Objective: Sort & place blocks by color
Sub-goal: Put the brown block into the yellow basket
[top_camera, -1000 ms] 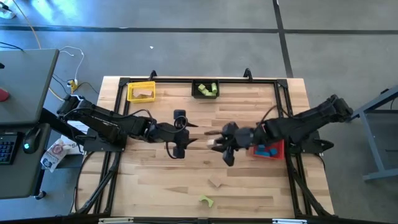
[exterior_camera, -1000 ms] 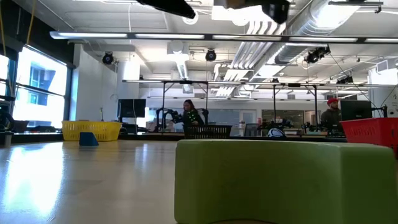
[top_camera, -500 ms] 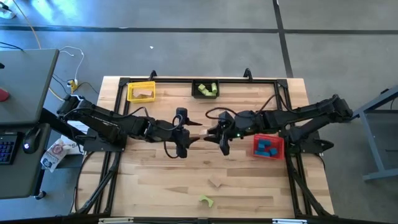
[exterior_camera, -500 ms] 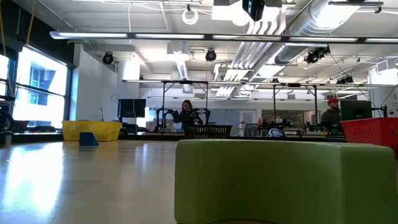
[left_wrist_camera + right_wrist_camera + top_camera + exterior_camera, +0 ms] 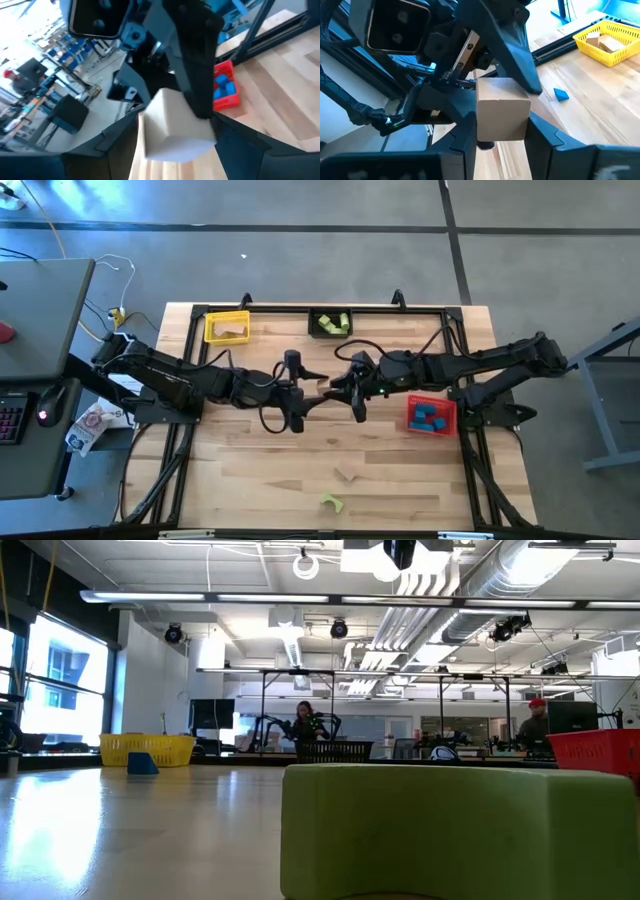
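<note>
A tan block (image 5: 323, 386) hangs above the middle of the table between my two grippers, which meet there tip to tip. My right gripper (image 5: 502, 135) comes from the table's right and is shut on the block. My left gripper (image 5: 175, 147) comes from the table's left and is open, with one finger on either side of the same block (image 5: 175, 125). Whether those fingers touch it I cannot tell. Another tan block (image 5: 346, 473) and a green block (image 5: 331, 503) lie flat on the table near its front edge. A blue block (image 5: 561, 94) lies farther back. My right gripper pinches the tan block between its two fingers, on two opposite side faces (image 5: 482, 125). The fingers come nearly level from the table's right. The block is lifted clear of the table and sits about upright in the hold.
At the far edge stand a yellow bin (image 5: 227, 327) holding tan blocks and a black bin (image 5: 330, 323) holding green ones. A red bin (image 5: 431, 416) with blue blocks stands at the right, under my right arm. The green block (image 5: 450, 830) fills the low view's foreground.
My right gripper has carried the tan block up and toward the table's left and far edge, away from the red bin and up to my left gripper. Both grippers have tipped upward to nearly level. The block now sits between my left gripper's open fingers.
</note>
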